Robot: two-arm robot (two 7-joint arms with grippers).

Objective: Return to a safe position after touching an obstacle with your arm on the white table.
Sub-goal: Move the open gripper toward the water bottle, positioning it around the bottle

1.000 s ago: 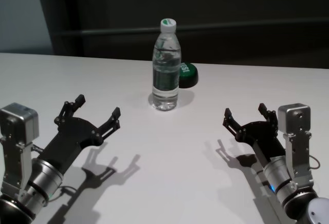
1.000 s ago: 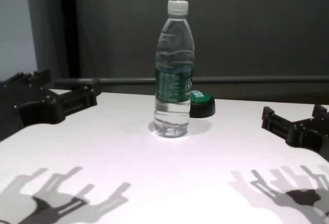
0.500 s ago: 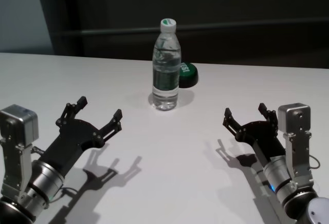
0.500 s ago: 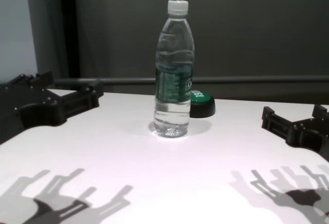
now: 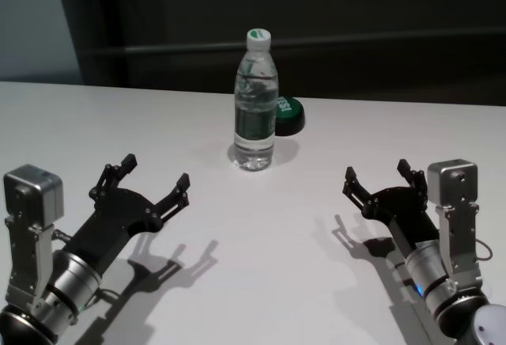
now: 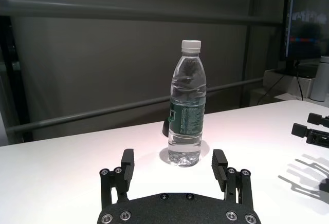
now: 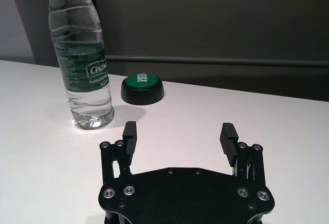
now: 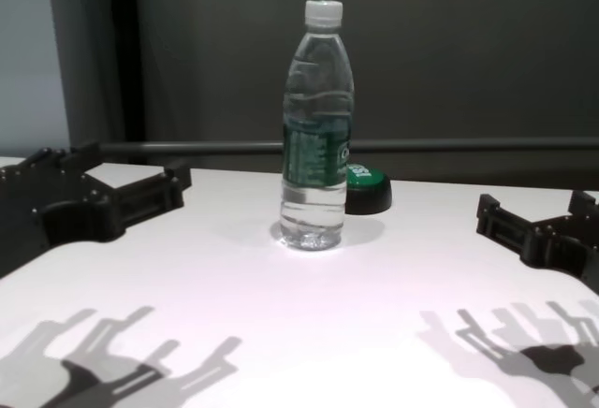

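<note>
Broadly, the white table [image 5: 237, 282] carries 1 upright obstacle [image 5: 255, 108] at its far centre, probably heavy, slippery and tippy; grip the labelled waist. Left gripper [image 5: 154, 182] and right gripper [image 5: 378, 177] hover near, spread wide, empty, well apart.

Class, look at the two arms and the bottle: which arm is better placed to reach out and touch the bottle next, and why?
Left, probably. The left tool hangs open above the white table, aimed at the bottle with nothing between. The right tool, also open, aims less directly at it.
</note>
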